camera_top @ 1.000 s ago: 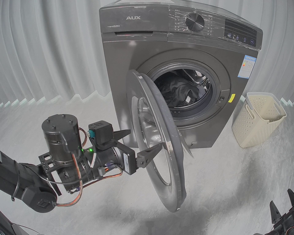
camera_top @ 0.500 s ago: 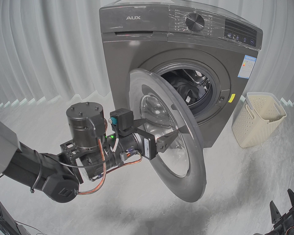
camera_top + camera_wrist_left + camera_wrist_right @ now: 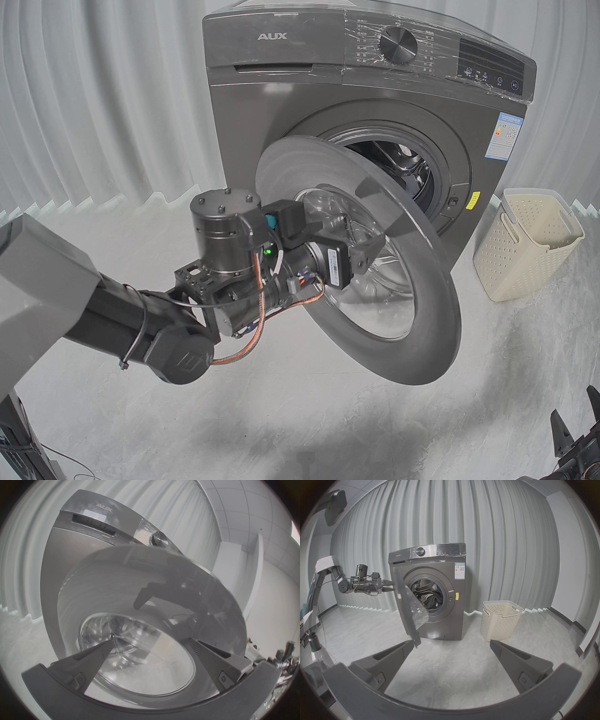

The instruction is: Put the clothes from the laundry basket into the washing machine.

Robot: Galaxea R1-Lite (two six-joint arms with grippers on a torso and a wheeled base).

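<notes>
At the washing machine front, left gripper, spread wide and empty, meets the half-shut door; dark clothes sit in the drum; closing step, next push needs latching.

The washing machine is a dark grey front loader and stands upright on the floor. Its round door has a glass window in the middle. It is hinged on the left side and stands about half open. Dark clothes lie inside the drum. The laundry basket is cream, with many small holes. It stands upright near the machine's right side, not touching it.
</notes>
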